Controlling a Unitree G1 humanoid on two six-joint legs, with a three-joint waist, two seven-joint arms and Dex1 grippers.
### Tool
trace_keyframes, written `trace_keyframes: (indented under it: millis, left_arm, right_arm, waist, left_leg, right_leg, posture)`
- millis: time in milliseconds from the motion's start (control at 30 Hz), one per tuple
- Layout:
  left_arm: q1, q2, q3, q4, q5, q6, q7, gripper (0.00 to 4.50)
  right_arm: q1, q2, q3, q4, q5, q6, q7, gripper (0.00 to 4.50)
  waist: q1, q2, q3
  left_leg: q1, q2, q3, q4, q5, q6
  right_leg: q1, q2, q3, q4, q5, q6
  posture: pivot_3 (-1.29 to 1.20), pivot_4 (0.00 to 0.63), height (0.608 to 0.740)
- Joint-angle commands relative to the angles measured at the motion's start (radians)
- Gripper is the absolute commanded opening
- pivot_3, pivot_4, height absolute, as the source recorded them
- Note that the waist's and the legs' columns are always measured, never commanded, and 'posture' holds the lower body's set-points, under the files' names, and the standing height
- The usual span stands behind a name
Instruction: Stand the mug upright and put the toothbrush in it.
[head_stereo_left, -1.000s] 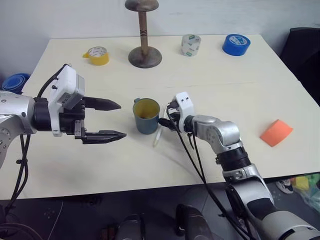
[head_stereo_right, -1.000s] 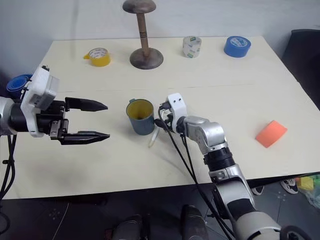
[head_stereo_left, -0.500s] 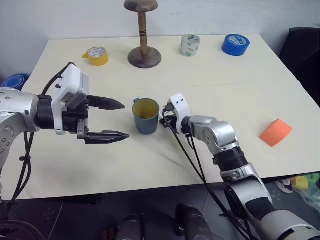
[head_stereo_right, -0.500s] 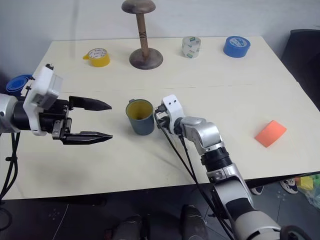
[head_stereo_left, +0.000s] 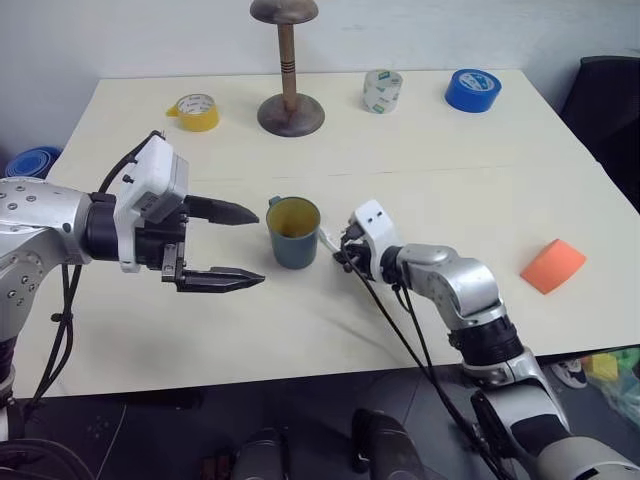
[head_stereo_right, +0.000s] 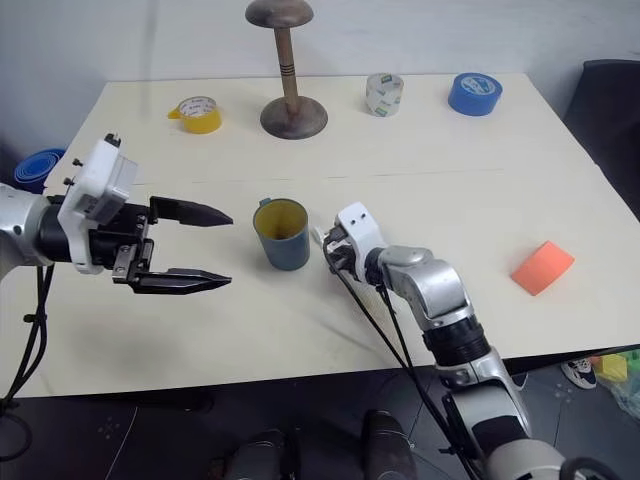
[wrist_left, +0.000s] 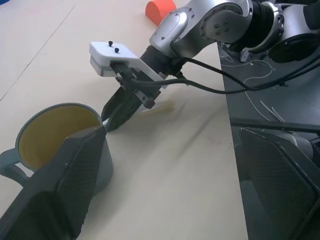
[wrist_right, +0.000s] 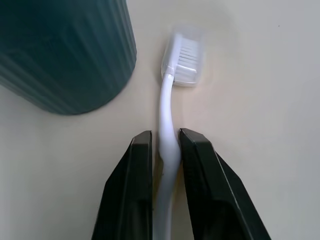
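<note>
The dark teal mug (head_stereo_left: 293, 232) stands upright at the middle of the table, its yellowish inside showing and its handle towards the far left. My left gripper (head_stereo_left: 258, 246) hovers open just left of the mug, one finger partly hiding the mug (wrist_left: 55, 135) in the left wrist view. My right gripper (wrist_right: 166, 137) sits low on the table right of the mug, shut on the handle of the white toothbrush (wrist_right: 182, 60). The bristle head points past the mug's side, close to the tabletop.
Along the table's far edge stand a wooden stand (head_stereo_left: 288, 100), a yellow tape roll (head_stereo_left: 196, 111), a pale tape roll (head_stereo_left: 381, 90) and a blue tape roll (head_stereo_left: 472, 89). An orange block (head_stereo_left: 552, 265) lies near the right front edge.
My right gripper has shut on the toothbrush, which lay slanted on the table beside the mug, and has drawn back a little to the right. The left gripper has stayed open beside the mug.
</note>
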Motion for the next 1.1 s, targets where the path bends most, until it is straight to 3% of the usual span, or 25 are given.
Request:
trace_keyframes:
  millis: [33, 167, 400, 533, 633, 900, 1100]
  left_arm:
    - [-0.026, -0.003, 0.007, 0.0, 0.011, -0.019, -0.007, 4.5]
    - [-0.027, -0.007, 0.008, 0.0, 0.012, -0.016, -0.01, 4.5]
    - [-0.019, -0.01, 0.045, 0.018, 0.002, 0.0, 0.013, 4.5]
    - [-0.012, -0.015, 0.086, 0.024, -0.019, 0.018, 0.047, 4.5]
    - [-0.007, -0.022, 0.106, 0.027, -0.014, 0.018, 0.075, 4.5]
    - [0.004, -0.014, 0.143, 0.026, -0.014, 0.031, 0.114, 4.5]
    - [0.037, 0.015, 0.204, 0.016, -0.021, 0.06, 0.141, 4.5]
  right_arm:
    - [0.031, 0.003, 0.018, 0.008, -0.01, 0.021, 0.002, 0.18]
    - [0.03, -0.009, 0.0, -0.005, -0.016, 0.02, -0.002, 0.18]
    - [0.02, -0.05, -0.187, -0.143, 0.015, -0.016, -0.047, 0.18]
    - [-0.059, 0.021, -0.338, -0.21, 0.102, -0.053, -0.091, 0.18]
    - [-0.14, 0.089, -0.384, -0.213, 0.156, -0.13, -0.094, 0.18]
    - [-0.259, 0.268, -0.313, -0.076, 0.178, -0.348, -0.073, 0.18]
    - [-0.294, 0.407, -0.261, 0.137, 0.14, -0.541, -0.064, 0.18]
  waist:
    - [0.001, 0.0, 0.0]
    - [0.001, 0.0, 0.0]
    - [0.01, 0.0, 0.0]
    - [0.002, 0.0, 0.0]
    - [-0.008, 0.001, 0.001]
    - [-0.021, 0.001, 0.001]
    - [-0.03, 0.001, 0.001]
  left_leg:
    - [0.0, 0.0, 0.0, 0.0, 0.0, 0.0]
    - [0.0, 0.0, 0.0, 0.0, 0.0, 0.0]
    - [-0.001, 0.0, 0.0, 0.001, 0.0, 0.0]
    - [-0.002, 0.0, 0.0, 0.0, 0.0, 0.0]
    - [-0.002, 0.0, 0.002, 0.0, 0.0, -0.001]
    - [-0.002, 0.0, 0.002, -0.001, 0.001, -0.001]
    - [-0.002, 0.0, 0.002, -0.001, 0.001, -0.001]
  right_leg:
    - [0.0, 0.0, 0.0, 0.0, 0.0, 0.0]
    - [0.0, 0.0, 0.0, 0.0, 0.0, 0.0]
    - [0.0, 0.0, 0.0, -0.001, 0.0, 0.0]
    - [-0.002, 0.0, 0.0, -0.001, 0.0, 0.0]
    - [-0.006, 0.0, 0.001, 0.003, 0.0, 0.0]
    - [-0.007, 0.0, 0.002, 0.006, 0.0, 0.0]
    - [-0.008, 0.0, 0.002, 0.007, 0.0, 0.0]
  posture:
    - [0.0, 0.15, 0.74]
    - [0.0, 0.15, 0.74]
    - [0.0, 0.15, 0.74]
    - [0.0, 0.15, 0.74]
    - [0.0, 0.15, 0.74]
    - [0.0, 0.15, 0.74]
    - [0.0, 0.15, 0.74]
